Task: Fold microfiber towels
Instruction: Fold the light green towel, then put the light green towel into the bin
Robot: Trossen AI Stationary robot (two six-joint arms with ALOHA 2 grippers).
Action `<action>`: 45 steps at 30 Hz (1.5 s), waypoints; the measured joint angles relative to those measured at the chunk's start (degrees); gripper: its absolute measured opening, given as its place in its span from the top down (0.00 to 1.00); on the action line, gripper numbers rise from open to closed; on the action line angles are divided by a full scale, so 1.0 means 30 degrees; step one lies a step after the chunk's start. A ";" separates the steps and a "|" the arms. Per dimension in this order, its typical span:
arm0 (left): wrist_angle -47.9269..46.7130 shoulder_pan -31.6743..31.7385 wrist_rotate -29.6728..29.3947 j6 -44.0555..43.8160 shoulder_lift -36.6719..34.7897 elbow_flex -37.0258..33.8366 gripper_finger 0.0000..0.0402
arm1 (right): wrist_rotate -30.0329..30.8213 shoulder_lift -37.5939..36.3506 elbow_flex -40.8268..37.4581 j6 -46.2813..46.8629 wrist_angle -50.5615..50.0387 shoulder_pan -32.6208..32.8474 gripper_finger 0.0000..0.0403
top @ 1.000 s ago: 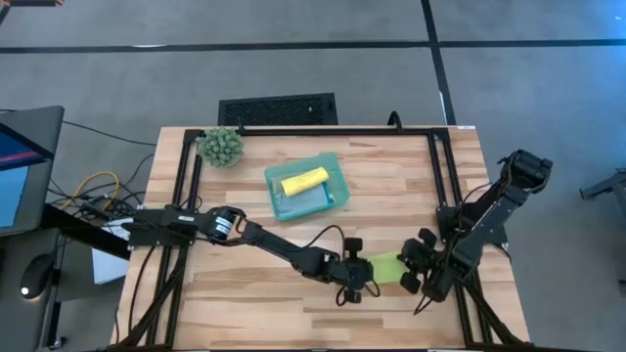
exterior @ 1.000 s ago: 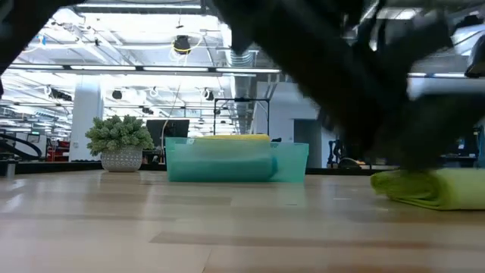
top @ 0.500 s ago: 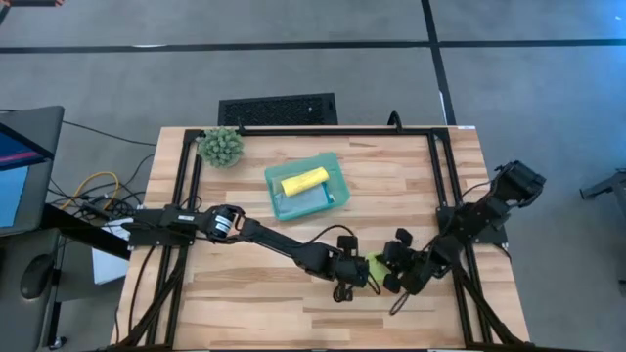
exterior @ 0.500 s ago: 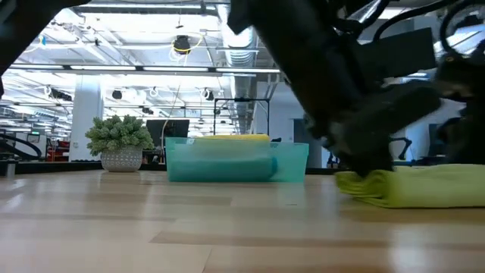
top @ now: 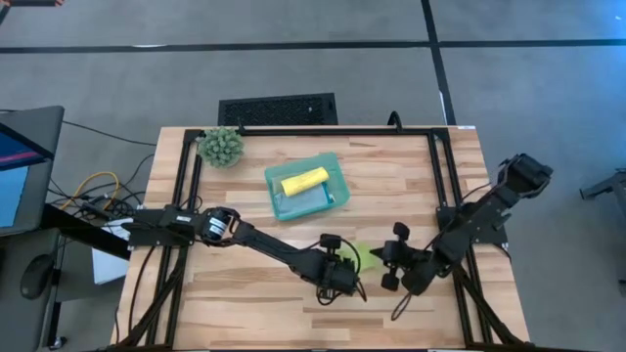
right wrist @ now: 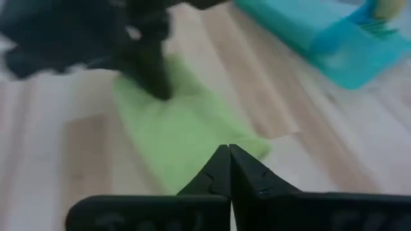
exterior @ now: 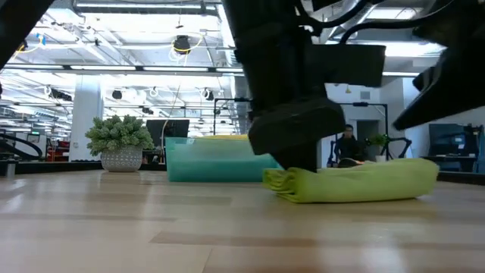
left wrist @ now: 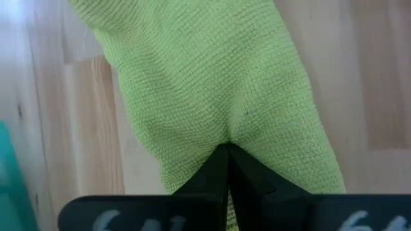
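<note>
The lime green towel (top: 365, 256) has been drawn leftward across the counter (top: 391, 186) within the last second and now lies bunched between both claws. The left claw (top: 344, 277) is closed on its edge; the right claw (top: 389, 266) is closed just beside it. The fold is judged half done. One yellow towel (top: 304, 180) is counted in one teal tray (top: 336, 171); one plant ball (top: 221, 147) is seen.

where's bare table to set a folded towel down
Bare wood: the strip right of the teal tray, up to the right arm's base, and the near edge left of the left gripper. Crowded: the middle front, where the left gripper is shut on the lime green towel and the right gripper hovers beside it.
</note>
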 joint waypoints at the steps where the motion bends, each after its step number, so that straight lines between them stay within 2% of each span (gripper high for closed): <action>1: -0.0145 -0.0017 -0.0072 -0.0038 -0.0250 -0.0013 1.00 | -0.0189 -0.0245 0.0011 0.0000 0.0090 0.0218 0.95; 6: -0.0556 -0.0426 -0.0100 0.0184 -0.1229 -0.0214 1.00 | -0.1004 -0.0056 0.0015 -0.1443 0.2169 0.1171 0.87; 11: -0.0266 -0.1077 -0.0533 0.0228 -0.2309 -0.0100 1.00 | -0.1433 0.2480 0.0010 -0.7529 0.7930 0.1046 0.73; 14: -0.1261 -0.1628 -0.0937 0.0183 -0.2542 -0.0140 1.00 | -0.3163 0.3944 0.0591 -1.0301 0.9664 0.0130 0.61; 19: -0.3635 -0.2994 -0.3535 -0.1594 -0.3710 -0.0108 1.00 | -0.6538 0.6082 0.3163 -1.3806 0.7659 -0.1616 0.43; 22: -0.3829 -0.3808 -0.4972 -0.2900 -0.4596 -0.1013 1.00 | -0.6605 0.7066 0.5098 -1.5431 0.4495 -0.2339 0.37; 25: -0.3762 -0.4653 -0.6363 -0.4520 -0.5614 -0.2484 1.00 | -0.6600 0.7662 0.6849 -1.5834 0.0394 -0.2823 0.36; 29: -0.3332 -0.5686 -0.7645 -0.7162 -0.6731 -0.5146 1.00 | -0.6607 0.8430 0.8315 -1.5854 -0.3356 -0.3192 0.38; 32: -0.2230 -0.6258 -0.8189 -0.9058 -0.7377 -0.7282 1.00 | -0.7033 0.8643 0.8498 -1.5858 -0.3635 -0.3599 0.43; 35: -0.1285 -0.6863 -0.8270 -1.0422 -0.7781 -0.8972 1.00 | -0.8345 0.8617 0.8497 -1.5946 -0.3561 -0.4088 0.54; 42: -0.1857 -0.8766 -0.7904 -1.2676 -0.8079 -0.9088 1.00 | -0.9806 0.8395 0.9077 -1.6621 -0.4265 -0.4979 0.90; 45: -0.1844 -0.9547 -0.8477 -1.2762 -0.8680 -0.8734 1.00 | -1.1477 0.8395 1.0329 -1.7055 -0.5845 -0.5494 0.97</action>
